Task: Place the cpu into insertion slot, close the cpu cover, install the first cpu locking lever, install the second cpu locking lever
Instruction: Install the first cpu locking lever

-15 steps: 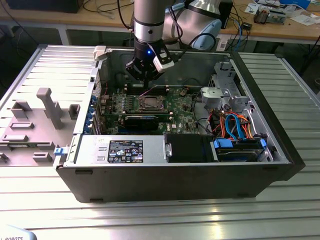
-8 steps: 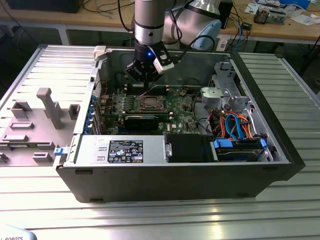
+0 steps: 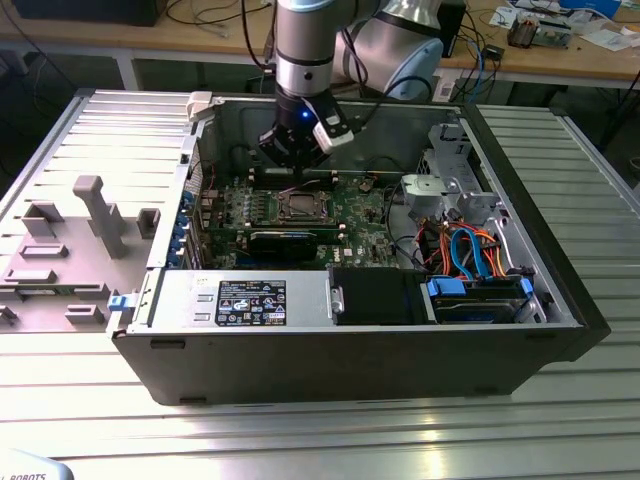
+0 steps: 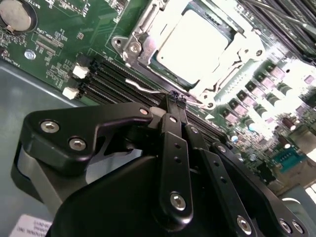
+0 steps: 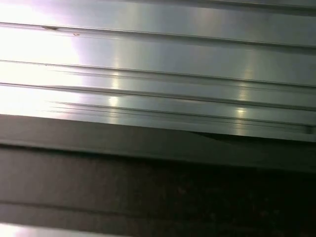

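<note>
An open computer case point(image 3: 350, 340) lay on a ribbed metal bench point(image 3: 300, 430). Inside it, the cpu point(image 4: 195, 42) sat in the insertion slot point(image 4: 148, 37) on the green motherboard point(image 4: 64, 44), with the cpu cover point(image 4: 232, 79) closed around it. The gripper point(image 4: 176, 101) hovered just beside the socket's edge, its fingers point(image 4: 173, 118) clenched together, their tips at a thin wire locking lever point(image 4: 143, 88) alongside the socket.
</note>
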Robot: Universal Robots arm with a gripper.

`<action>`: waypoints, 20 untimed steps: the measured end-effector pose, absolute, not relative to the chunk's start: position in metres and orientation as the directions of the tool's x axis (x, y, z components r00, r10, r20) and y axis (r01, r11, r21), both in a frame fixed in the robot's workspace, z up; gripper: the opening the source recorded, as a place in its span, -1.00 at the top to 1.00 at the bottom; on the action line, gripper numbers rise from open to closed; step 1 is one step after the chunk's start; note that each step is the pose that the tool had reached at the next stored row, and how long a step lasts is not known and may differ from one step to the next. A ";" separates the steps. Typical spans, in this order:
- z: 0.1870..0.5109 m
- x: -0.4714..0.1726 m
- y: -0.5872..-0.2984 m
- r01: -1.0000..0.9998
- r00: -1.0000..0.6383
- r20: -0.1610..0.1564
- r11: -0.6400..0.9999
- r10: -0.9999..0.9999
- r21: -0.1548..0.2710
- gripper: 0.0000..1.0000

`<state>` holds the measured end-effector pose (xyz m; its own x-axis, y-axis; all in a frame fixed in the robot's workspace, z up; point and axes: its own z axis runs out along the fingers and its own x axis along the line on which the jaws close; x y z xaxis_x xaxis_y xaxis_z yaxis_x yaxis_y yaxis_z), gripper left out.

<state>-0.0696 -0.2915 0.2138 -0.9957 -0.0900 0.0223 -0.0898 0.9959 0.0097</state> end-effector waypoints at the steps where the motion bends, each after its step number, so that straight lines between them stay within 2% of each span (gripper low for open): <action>1: 0.213 -0.068 -0.291 -0.090 -0.996 0.022 0.996 -0.091 0.010 0.79; 14: 0.200 -0.054 -0.291 -0.097 -0.995 0.022 0.995 -0.097 0.009 0.79; 20: 0.216 -0.053 -0.290 -0.099 -0.995 0.022 0.995 -0.100 0.009 0.79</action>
<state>-0.0535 -0.2899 0.2159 -0.9948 -0.0996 0.0215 -0.0995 0.9950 0.0091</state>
